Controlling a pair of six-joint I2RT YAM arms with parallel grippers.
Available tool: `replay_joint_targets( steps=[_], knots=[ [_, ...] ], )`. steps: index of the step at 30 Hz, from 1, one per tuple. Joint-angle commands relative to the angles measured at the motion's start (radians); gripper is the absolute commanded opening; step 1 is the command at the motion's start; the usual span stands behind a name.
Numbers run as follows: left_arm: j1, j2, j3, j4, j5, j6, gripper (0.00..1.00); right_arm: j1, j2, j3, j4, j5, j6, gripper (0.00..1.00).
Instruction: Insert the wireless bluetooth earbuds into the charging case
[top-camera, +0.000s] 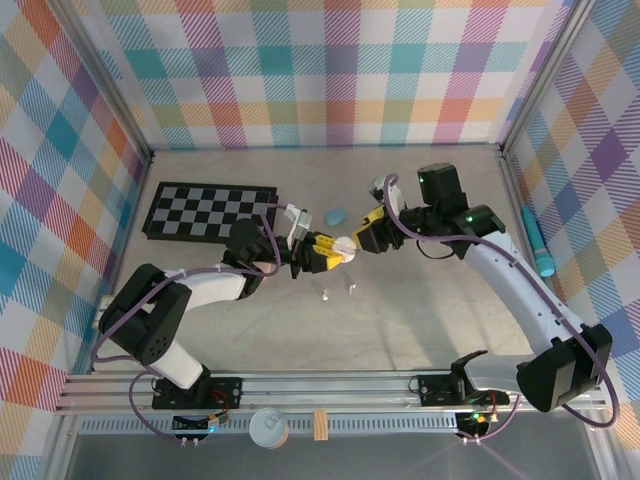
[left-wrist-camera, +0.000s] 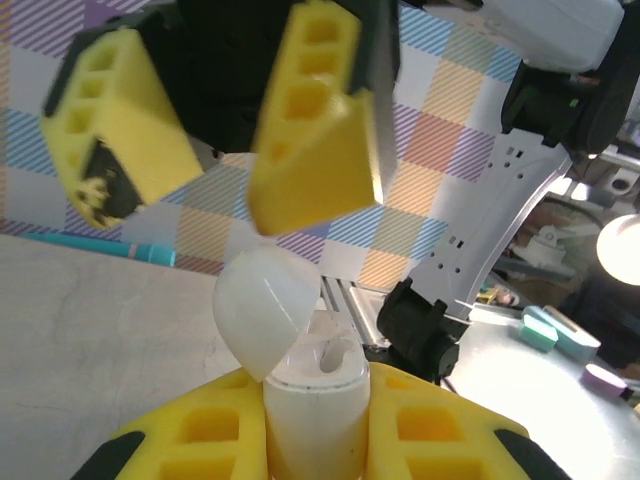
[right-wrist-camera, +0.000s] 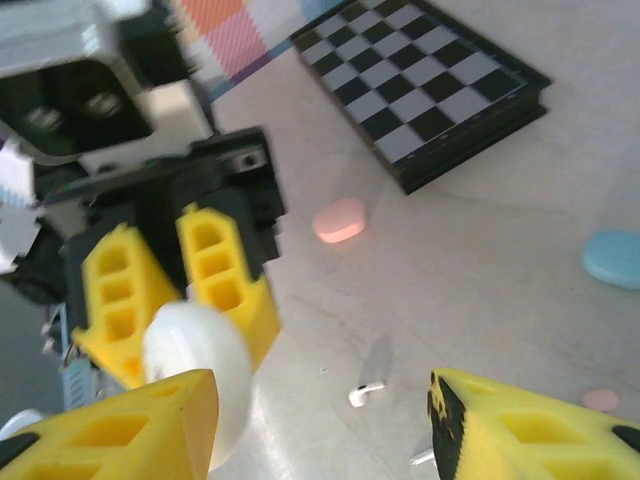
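Your tiny white bud (right-wrist-camera: 365, 392) lies on the desk (top-camera: 420, 320) — left pincer (top-camera: 328, 250) clamps the open case (left-wrist-camera: 315, 400), right pincer (right-wrist-camera: 325, 415) gapes empty.

You have nothing to read here: no lettering, number or brand is legible on any surface, and the flat black-and-white chequered board (top-camera: 210, 212) shows you only its plain squares

Charging case (left-wrist-camera: 300, 410): white plastic, smooth and glossy (highlights on the lid). Left hand (left-wrist-camera: 315, 445) and right hand (left-wrist-camera: 225, 150): yellow plastic fingers, matt, with moulded hollow cells. Desk (top-camera: 420, 320): pale, smooth, matt. Chessboard (top-camera: 210, 212): slight sheen. Walls (top-camera: 330, 70): checked cloth. Front rail (top-camera: 330, 385): bare ribbed metal.
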Motion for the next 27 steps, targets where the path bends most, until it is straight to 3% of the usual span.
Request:
replay_joint_targets(
  steps=[1,6,10,15,20,27],
  knots=[
    [-0.002,-0.063,-0.016,-0.031,-0.035,0.165,0.10,-0.006,-0.041,-0.002,0.081,0.044,0.077,0.59],
    [-0.006,-0.090,-0.037,-0.059,-0.075,0.291,0.11,-0.009,-0.096,-0.043,0.133,0.015,0.165,0.60],
    [-0.006,-0.090,-0.045,-0.050,-0.094,0.328,0.11,-0.002,-0.148,-0.103,0.123,-0.148,0.093,0.68],
    [-0.006,-0.065,-0.070,0.077,-0.131,0.332,0.10,0.034,-0.142,-0.146,0.093,-0.159,0.018,0.80],
    [-0.011,-0.057,-0.054,0.097,-0.114,0.301,0.10,0.083,-0.105,-0.148,0.111,-0.053,0.005,0.84],
    [-0.009,-0.061,-0.040,0.081,-0.045,0.306,0.05,0.081,-0.064,-0.130,0.227,0.112,0.177,0.84]
  ],
)
